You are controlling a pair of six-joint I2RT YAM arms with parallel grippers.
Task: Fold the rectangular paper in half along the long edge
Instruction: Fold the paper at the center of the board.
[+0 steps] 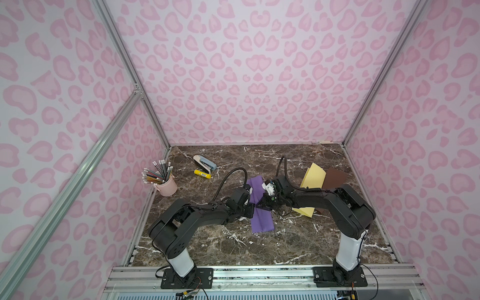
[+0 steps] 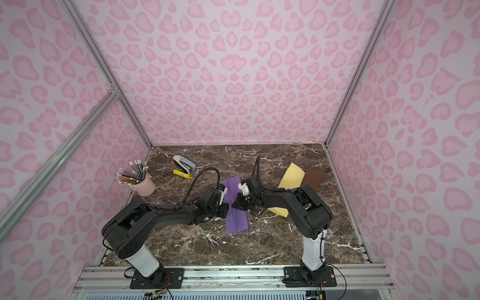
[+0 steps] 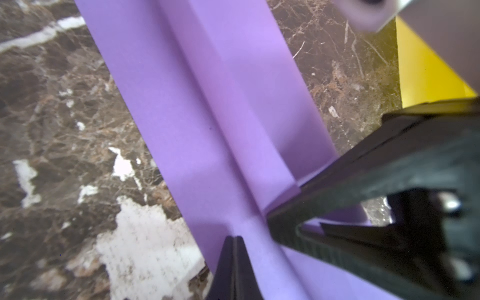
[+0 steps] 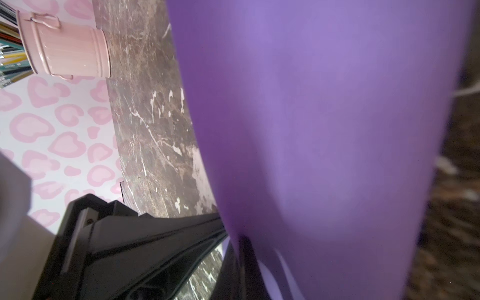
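Left wrist view: the purple paper [image 3: 207, 104] lies on the marble table [image 3: 65, 117], its long axis running away from the robot. The left gripper [image 3: 235, 242] and right gripper [image 3: 275, 220], both fully closed, meet at its mid-length from opposite sides, equally near. Neither clearly pinches it.

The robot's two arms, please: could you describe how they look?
The left arm and right arm are matte black with rounded joints, each on a white lower column above a black base plate. A black cable loops over each wrist.

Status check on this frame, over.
Left claw shut, right claw shut, both at purple paper, mid-length. Paper creased lengthwise, not lying flat. Yellow paper beneath right arm, apart.
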